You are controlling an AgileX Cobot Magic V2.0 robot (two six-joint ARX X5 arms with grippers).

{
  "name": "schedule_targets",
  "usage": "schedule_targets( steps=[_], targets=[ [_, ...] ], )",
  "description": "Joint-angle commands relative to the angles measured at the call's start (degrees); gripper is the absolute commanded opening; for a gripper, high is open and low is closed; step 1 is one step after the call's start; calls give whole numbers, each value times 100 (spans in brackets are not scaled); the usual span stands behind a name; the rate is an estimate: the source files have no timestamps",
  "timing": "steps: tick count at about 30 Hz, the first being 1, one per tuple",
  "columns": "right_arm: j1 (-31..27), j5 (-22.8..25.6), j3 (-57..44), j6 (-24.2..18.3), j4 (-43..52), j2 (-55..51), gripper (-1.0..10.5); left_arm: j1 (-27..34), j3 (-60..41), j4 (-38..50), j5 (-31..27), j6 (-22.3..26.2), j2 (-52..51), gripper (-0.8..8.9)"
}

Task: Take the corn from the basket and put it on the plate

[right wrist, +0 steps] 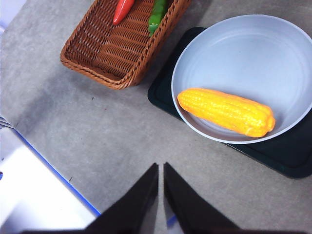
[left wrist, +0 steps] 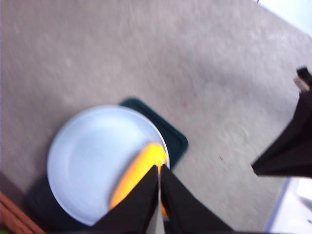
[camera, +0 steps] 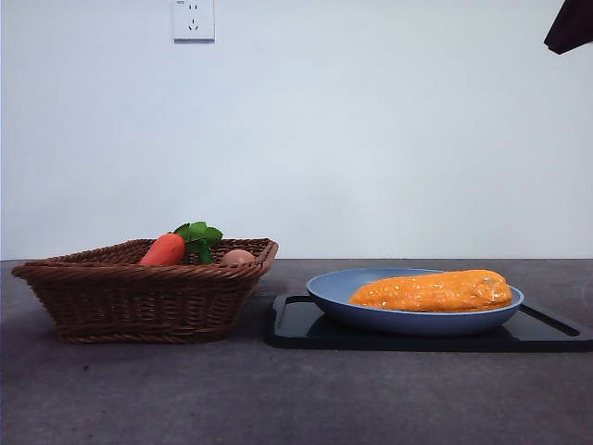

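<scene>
On the grey bench (camera: pixel 139 389) I see the brown woven wicker basket (camera: pixel 139 297) left of the round light-blue plate (camera: pixel 324 289). The long orange-yellow bumpy corn (camera: pixel 434 291) lies inside the plate, released. Both claws, left claw (left wrist: pixel 159 170) and right claw (right wrist: pixel 161 168), are clenched empty; I'd retreat high, clear of the rim.

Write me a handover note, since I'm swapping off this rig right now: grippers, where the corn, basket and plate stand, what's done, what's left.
Left gripper: shut, empty, raised above the plate.
Right gripper: shut, empty, over bare table.
Corn: lying in the plate, touched by neither gripper.
Plate: sits on the black tray, beside the basket.
Basket: holds a carrot and a small tan ball.
Done: corn placed.
Left: nothing apparent.
</scene>
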Motion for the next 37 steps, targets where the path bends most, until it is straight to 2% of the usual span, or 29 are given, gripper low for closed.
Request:
schedule_targets(
  steps=[1,5,13,18,22,26,32,37],
  targets=[
    [22,-7,101,-68,133,42,3,120,166,256,-68,549,20,8],
    [22,-11,101,-68,293,42,3,557,162,601,-68,544,-225,8],
    [22,-7,101,-68,313,42,3,1794,76,538,-68,549,-1172,8],
    [22,-7,101,-66,313,42,3,2736,-592,776,-66,542,-2133,7],
    [22,-7,101,-68,313,42,3,3569,-1869,1427,-68,542,-3217,8],
    [22,-7,101,-66,313,42,3,4310,-3506,2450,-68,525,-4363,8],
    [22,-7,101,-68,315,42,3,4929,-5565,3458,-74,525,-5737,8],
    [22,-7,101,-66,313,42,3,5115,-7001,4015,-76,525,-6697,8]
  ],
)
